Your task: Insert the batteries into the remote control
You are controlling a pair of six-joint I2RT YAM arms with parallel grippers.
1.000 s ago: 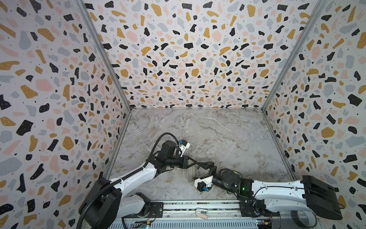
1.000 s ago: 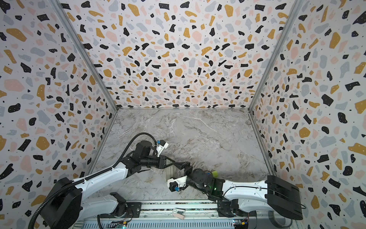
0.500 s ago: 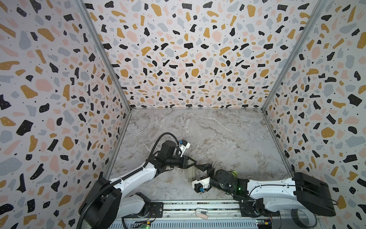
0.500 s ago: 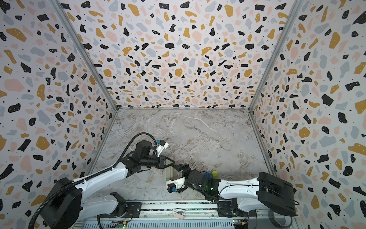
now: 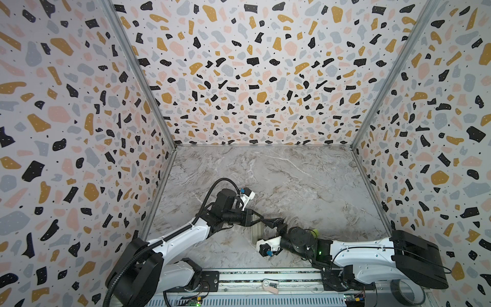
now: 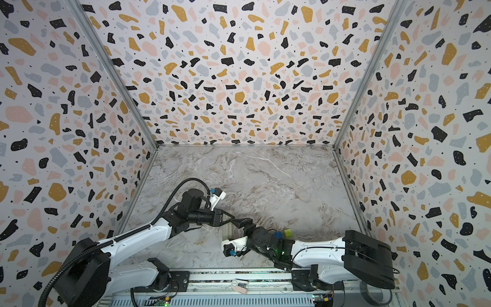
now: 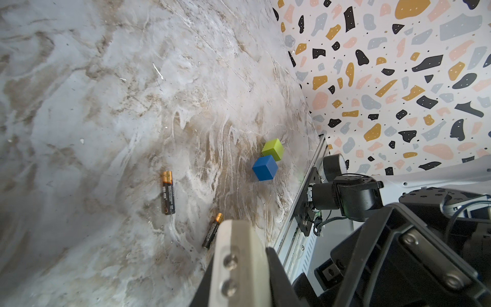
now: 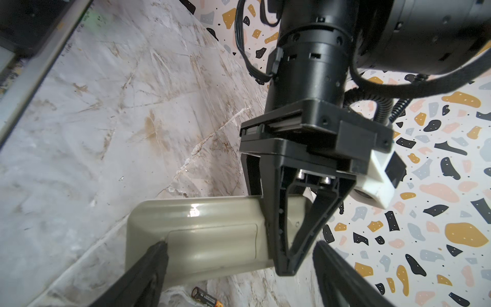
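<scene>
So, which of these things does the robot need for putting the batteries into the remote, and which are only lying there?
For the job:
- the remote, gripped in the left claw, back lid on
- a battery and a second battery, both loose on the table

Only lying there:
- the blue cube
- the green cube beside it

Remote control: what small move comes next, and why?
Probably the right gripper should slide the battery cover off with its fingertip: the left gripper holds the remote, the cover is shut, the fingertip sits at its edge, and batteries lie loose.
</scene>
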